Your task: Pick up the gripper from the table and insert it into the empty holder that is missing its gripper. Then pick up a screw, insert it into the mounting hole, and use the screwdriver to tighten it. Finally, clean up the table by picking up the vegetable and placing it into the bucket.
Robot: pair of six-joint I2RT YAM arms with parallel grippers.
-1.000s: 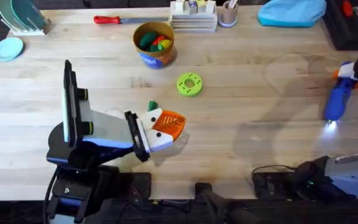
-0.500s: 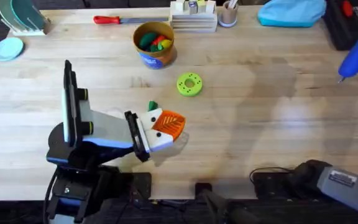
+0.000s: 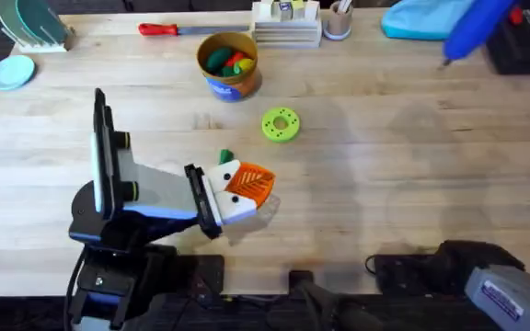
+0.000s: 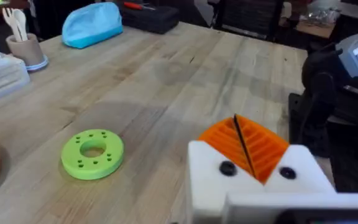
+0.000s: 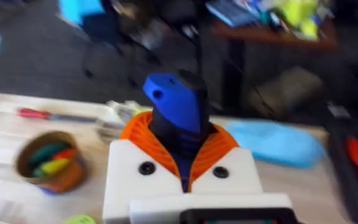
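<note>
Screwdriver (image 3: pixel 475 28): rigid, prob. heavy, smooth; clamped mid-body by right end effector (image 5: pixel 182 165).
Left end effector (image 4: pixel 252 155): pads closed, nothing held.

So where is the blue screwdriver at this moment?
The screwdriver is up off the table at the overhead view's far right, over the light blue pouch, clamped in the right end effector.

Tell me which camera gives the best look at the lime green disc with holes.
The left wrist view: the green disc lies close and large, its ring of small holes and centre opening clear. The overhead view shows it smaller, below the bucket. The right wrist view catches just a sliver at its bottom edge.
</note>
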